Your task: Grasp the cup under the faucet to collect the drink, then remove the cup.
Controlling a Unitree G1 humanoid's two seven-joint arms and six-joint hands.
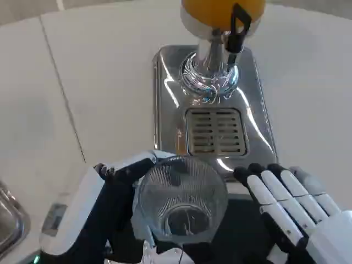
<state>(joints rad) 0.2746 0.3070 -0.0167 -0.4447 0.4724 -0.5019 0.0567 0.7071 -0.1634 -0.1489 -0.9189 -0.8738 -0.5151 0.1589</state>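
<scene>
Clear ribbed cup (181,201) gripped upright in the left robot hand (104,206), low and just before the dispenser's drip tray (215,132), right robot hand (291,203) beside it, fingers spread, empty, white counter (99,82)

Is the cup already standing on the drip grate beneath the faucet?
No, the left hand holds the cup in front of the grate.

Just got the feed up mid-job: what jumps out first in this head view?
The ribbed clear glass cup at bottom centre, gripped by the left hand, with the right hand open beside it. Behind stands the shiny chrome dispenser base with its slotted drip grate, and the orange drink tank at top.
</scene>
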